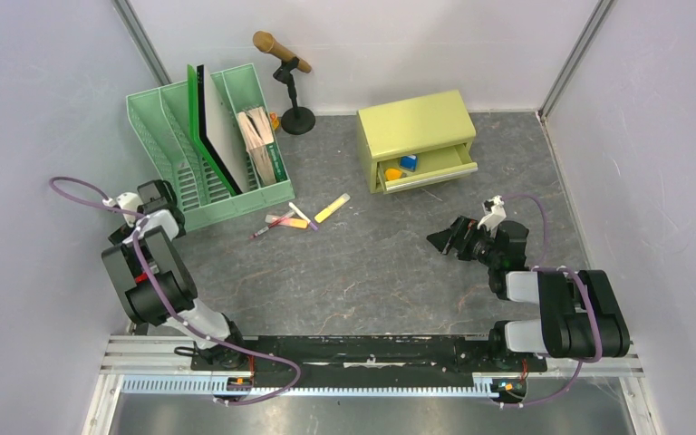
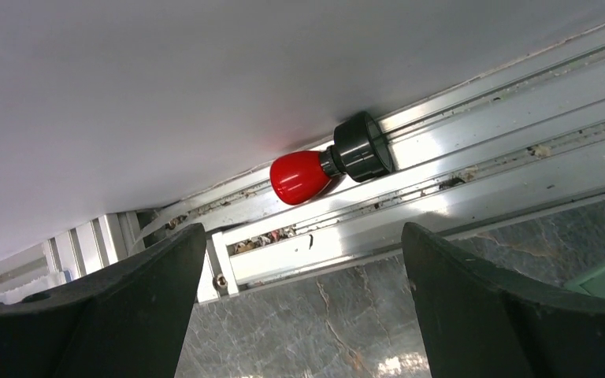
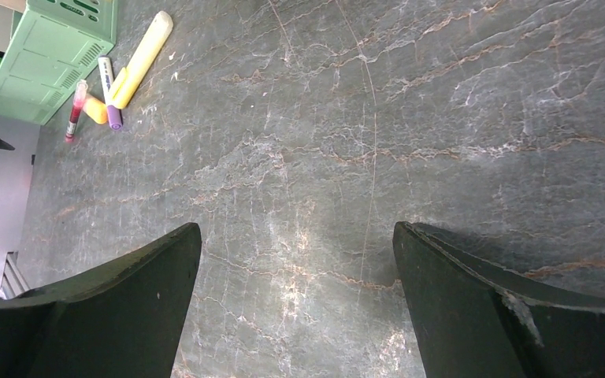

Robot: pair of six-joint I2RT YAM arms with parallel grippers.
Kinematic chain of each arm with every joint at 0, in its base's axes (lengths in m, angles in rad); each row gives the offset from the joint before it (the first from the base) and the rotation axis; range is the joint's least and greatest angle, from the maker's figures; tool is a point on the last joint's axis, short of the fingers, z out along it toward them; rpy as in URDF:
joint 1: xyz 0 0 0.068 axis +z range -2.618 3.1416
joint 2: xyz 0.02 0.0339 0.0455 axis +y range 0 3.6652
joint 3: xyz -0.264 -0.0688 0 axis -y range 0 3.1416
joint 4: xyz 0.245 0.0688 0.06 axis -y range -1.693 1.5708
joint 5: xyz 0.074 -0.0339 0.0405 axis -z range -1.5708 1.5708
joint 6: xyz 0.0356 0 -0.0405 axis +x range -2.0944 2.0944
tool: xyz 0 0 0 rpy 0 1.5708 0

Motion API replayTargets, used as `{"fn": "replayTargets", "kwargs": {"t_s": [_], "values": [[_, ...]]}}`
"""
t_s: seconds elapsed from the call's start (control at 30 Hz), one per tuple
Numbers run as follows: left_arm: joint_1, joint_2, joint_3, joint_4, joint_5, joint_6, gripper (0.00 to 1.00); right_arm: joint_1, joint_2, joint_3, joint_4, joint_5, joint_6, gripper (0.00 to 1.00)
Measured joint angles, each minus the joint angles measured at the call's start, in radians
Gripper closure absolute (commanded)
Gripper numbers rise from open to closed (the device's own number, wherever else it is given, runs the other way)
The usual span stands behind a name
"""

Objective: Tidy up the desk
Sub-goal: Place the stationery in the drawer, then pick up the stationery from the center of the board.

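Note:
The desk (image 1: 372, 263) is a dark grey veined tabletop. Near its middle lie a yellow highlighter (image 1: 332, 208), a white marker with a purple cap (image 1: 302, 216), an orange highlighter (image 1: 287, 222) and a red pen (image 1: 260, 233). They also show at the top left of the right wrist view, led by the yellow highlighter (image 3: 143, 55). My right gripper (image 1: 447, 239) is open and empty, low over bare desk (image 3: 295, 232), to the right of the pens. My left gripper (image 1: 156, 194) is open and empty (image 2: 303, 236), by the green organizer's front left corner, facing the wall.
A green file organizer (image 1: 208, 145) with folders stands at the back left. A microphone on a stand (image 1: 283, 56) is to the right of it. A yellow-green cabinet (image 1: 415, 136) at the back has its lower drawer open, with an orange and a blue item inside. A red knob (image 2: 299, 176) sits on the wall rail.

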Motion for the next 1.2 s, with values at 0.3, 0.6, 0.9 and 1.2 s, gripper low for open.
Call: {"fn": "replayTargets", "kwargs": {"t_s": [0.3,0.6,0.9,1.2], "values": [[0.036,0.010,-0.160,0.195,0.000,0.112,0.00,-0.024,0.013,0.000,0.013,-0.026,0.008,0.01],[0.103,0.089,-0.141,0.285,0.057,0.164,0.00,-0.030,0.022,0.000,0.023,-0.038,0.013,0.01],[0.121,0.113,-0.139,0.400,0.143,0.161,0.04,-0.039,0.050,0.000,0.056,-0.063,0.025,0.01],[0.136,0.124,-0.161,0.473,0.172,0.104,0.05,-0.040,0.062,0.000,0.071,-0.071,0.026,0.01]]}}
